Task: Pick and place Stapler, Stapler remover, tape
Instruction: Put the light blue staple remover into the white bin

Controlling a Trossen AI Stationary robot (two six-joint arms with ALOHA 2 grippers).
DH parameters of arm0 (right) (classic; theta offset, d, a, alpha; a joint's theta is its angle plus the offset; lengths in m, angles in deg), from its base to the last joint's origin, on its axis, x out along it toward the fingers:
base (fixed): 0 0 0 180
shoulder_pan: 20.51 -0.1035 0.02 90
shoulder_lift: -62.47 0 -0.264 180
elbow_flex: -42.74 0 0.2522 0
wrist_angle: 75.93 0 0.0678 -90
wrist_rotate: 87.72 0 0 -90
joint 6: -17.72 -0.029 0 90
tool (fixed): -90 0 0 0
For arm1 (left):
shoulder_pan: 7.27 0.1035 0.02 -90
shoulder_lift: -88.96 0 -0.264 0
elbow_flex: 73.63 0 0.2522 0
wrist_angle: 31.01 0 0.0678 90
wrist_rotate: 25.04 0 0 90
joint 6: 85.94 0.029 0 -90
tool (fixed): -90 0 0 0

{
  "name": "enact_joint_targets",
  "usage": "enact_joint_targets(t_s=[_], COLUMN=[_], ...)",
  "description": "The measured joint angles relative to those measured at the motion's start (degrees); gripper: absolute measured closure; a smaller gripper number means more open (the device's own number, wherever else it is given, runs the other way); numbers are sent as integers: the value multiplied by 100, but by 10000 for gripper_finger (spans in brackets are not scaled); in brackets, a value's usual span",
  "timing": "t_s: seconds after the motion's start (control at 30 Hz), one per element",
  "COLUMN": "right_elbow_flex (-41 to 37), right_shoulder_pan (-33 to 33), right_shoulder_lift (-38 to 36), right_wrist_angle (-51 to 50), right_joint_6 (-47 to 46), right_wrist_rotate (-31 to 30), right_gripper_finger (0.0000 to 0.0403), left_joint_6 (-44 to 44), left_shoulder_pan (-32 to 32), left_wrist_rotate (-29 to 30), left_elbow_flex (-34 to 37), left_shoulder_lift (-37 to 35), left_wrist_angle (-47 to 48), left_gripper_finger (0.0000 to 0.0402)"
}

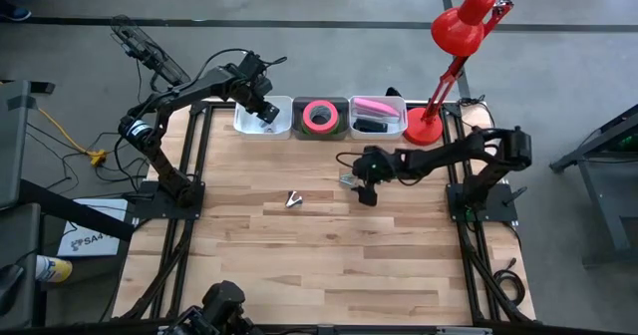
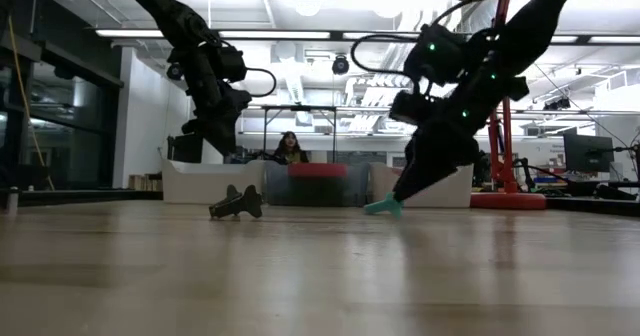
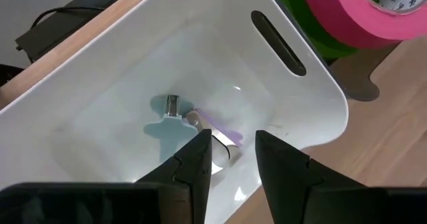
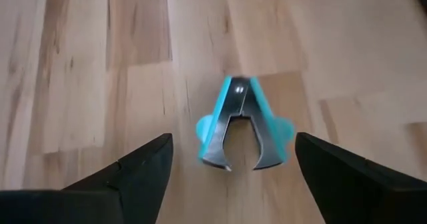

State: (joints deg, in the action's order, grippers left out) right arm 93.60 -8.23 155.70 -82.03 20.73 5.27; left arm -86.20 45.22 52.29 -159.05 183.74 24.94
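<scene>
My right gripper (image 1: 356, 182) is open and low over the table. Its fingers stand on either side of a teal staple remover (image 4: 243, 124) that lies flat on the wood, and they do not touch it. A dark staple remover (image 1: 293, 199) lies on the table nearer the middle. My left gripper (image 3: 233, 159) is open above the white left bin (image 1: 261, 124), where a pale blue staple remover (image 3: 167, 121) and a purple one (image 3: 217, 127) lie. The pink tape (image 1: 319, 116) sits on the green tape (image 3: 313, 34) in the middle bin. Pink and black staplers (image 1: 375, 116) lie in the right bin.
A red desk lamp (image 1: 444, 66) stands at the far right corner, its base beside the right bin. The three bins line the table's far edge. Bare wood spreads toward the near edge. A person (image 2: 288, 148) sits in the room beyond the table.
</scene>
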Motion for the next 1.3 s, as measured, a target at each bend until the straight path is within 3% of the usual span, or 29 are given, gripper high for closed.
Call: enact_joint_targets(t_s=[0.67, 1.3], right_elbow_flex=[2, 2], right_shoulder_pan=[-2, -2], right_shoulder_lift=[147, 147], right_wrist_angle=[108, -9], right_joint_6=[242, 198], right_wrist_rotate=[-197, -260], right_gripper_finger=[100, 207], left_joint_6=[24, 131], left_shoulder_pan=[0, 0], left_wrist_rotate=[2, 4], left_elbow_flex=[2, 2], left_shoulder_lift=[0, 0], left_wrist_angle=[-2, -4], left_gripper_finger=[286, 286])
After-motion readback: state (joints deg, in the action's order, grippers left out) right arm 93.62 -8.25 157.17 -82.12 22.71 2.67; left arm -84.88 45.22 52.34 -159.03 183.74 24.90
